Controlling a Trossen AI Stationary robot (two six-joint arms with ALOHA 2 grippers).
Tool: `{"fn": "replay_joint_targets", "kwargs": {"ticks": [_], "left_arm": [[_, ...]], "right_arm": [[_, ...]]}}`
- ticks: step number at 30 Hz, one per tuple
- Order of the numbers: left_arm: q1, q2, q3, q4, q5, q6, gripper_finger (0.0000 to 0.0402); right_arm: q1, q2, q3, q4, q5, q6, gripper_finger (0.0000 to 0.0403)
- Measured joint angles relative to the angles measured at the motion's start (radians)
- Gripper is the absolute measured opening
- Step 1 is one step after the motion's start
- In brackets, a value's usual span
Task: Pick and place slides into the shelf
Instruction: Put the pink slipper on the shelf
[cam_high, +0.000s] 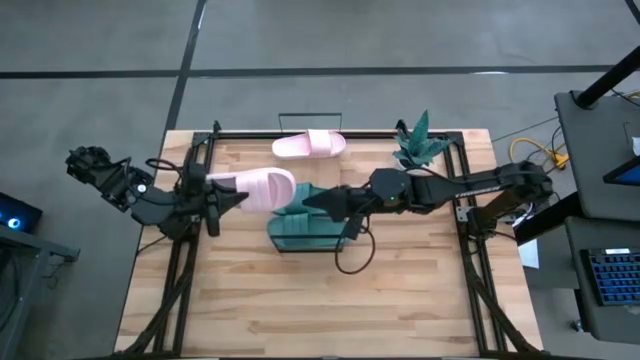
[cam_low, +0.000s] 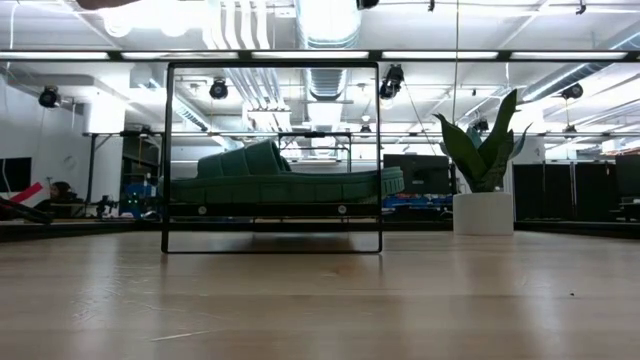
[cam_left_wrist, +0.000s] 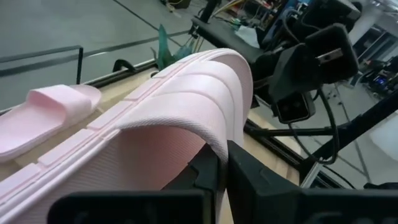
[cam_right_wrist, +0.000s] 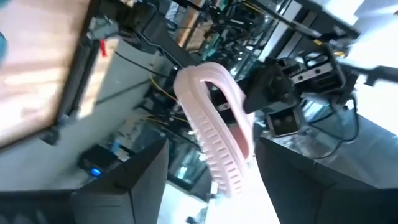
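My left gripper was clamped on a pale pink slide, fingers pinching the edge of its broad ribbed strap, and held it in the air over the table, just left of the shelf. I judged the slide light and foam-soft: the strap would flex under a pinch, so a hold at the strap's edge or on the sole rim (where the material is thickest) seemed safest, and the ribbing ought to keep it from slipping.

My right gripper was partly open and empty, its fingers on either side of the held slide's toe end, hovering over the shelf. The dark teal slides already lay on the shelf board; in the low view they showed inside the thin black frame. The second pink slide rested on the shelf board at the far end, well apart from both arms.

Room was tight at the shelf: the frame's top bar and posts hemmed in the opening, and the teal potted plant stood near the far right corner. The near half of the table offered the freest swing.
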Motion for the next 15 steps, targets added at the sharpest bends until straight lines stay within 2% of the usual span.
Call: {"fn": "replay_joint_targets", "kwargs": {"ticks": [9,15], "left_arm": [[0.000,0.023,-0.002,0.011,0.009,-0.018,0.0000],[0.001,0.067,-0.002,0.081,0.021,0.016,0.0000]], "right_arm": [[0.000,0.007,0.000,0.056,-0.032,-0.111,0.0233],[0.000,0.014,0.000,0.056,-0.027,-0.172,0.0229]]}}
